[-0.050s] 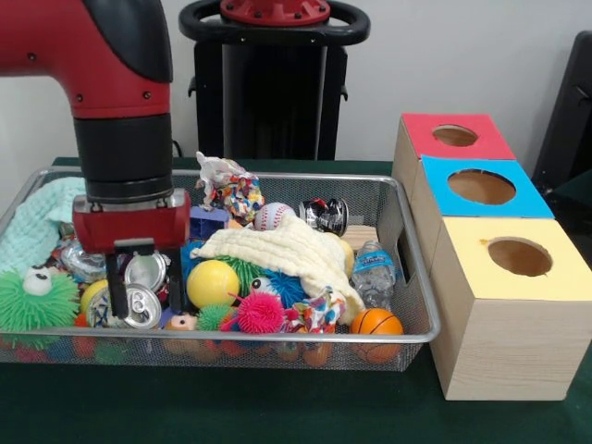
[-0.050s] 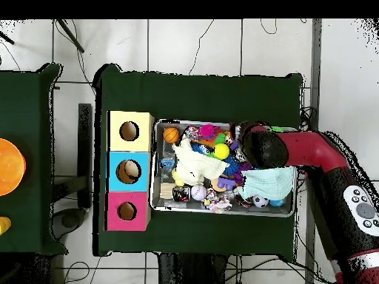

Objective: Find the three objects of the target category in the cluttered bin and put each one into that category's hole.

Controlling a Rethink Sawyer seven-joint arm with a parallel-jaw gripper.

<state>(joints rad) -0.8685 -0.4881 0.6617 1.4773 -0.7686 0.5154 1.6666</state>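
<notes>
Hand point(image 1: 141, 289) hangs low near the wire bin's point(image 1: 407, 335) front edge, left of the middle, fingers spread astride a crushed can point(image 1: 141, 305), apparently lining up a pick.

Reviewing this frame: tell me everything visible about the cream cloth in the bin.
The cream cloth is a soft, textured fabric, like a washcloth or muslin, crumpled rather than folded. It lies draped on top of the toy pile near the middle of the wire mesh bin, sloping down toward the front right. Its edges rest against the yellow ball, the spiky blue ball and the water bottle. From overhead it shows as a pale irregular patch. The hand is apart from it, over the cans to the left.
</notes>
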